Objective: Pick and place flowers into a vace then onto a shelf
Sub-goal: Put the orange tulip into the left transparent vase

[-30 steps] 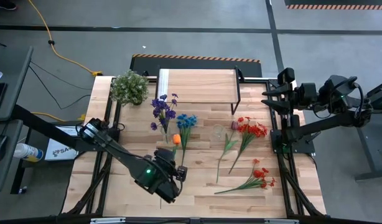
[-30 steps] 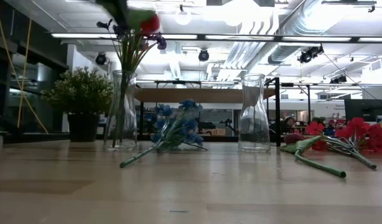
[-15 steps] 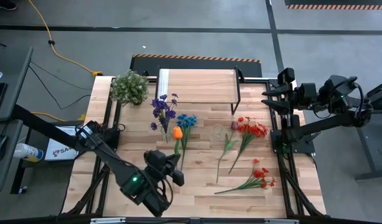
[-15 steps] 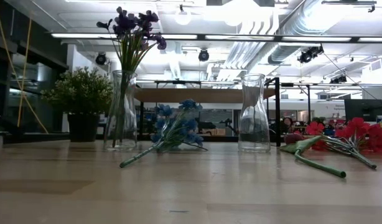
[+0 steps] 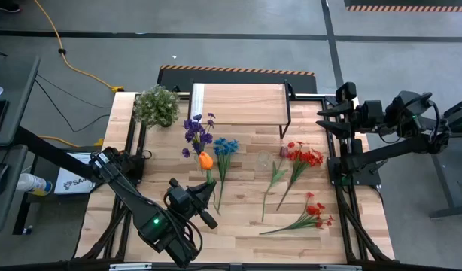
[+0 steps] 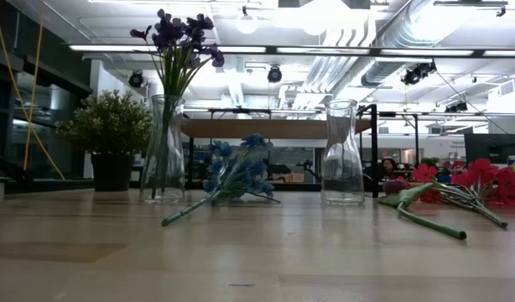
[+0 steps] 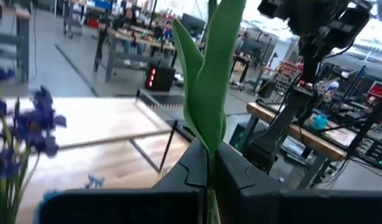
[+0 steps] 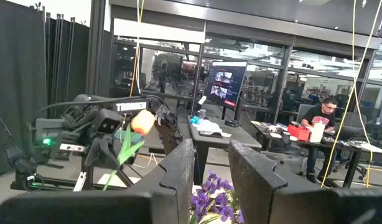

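Your left gripper (image 5: 203,205), fingers clamped on the orange tulip's (image 5: 206,159) stem, holds it upright toward twelve o'clock for the purple-flower vase (image 6: 164,149); your right gripper's (image 5: 326,113) fingers stand narrowly apart, empty.

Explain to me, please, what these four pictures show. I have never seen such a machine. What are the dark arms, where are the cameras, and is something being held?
This is a robot with two dark arms at a wooden table. One camera looks straight down, one sits at table height, and one rides on each wrist.

The left gripper, near the front of the table, has its fingers shut on the green stem of an orange flower, held above the table. The right gripper waits at the table's right edge, holding nothing.

On the table stand a vase with purple flowers, an empty vase and a potted plant. Blue flowers and red flowers lie flat. The low shelf stands at the back.
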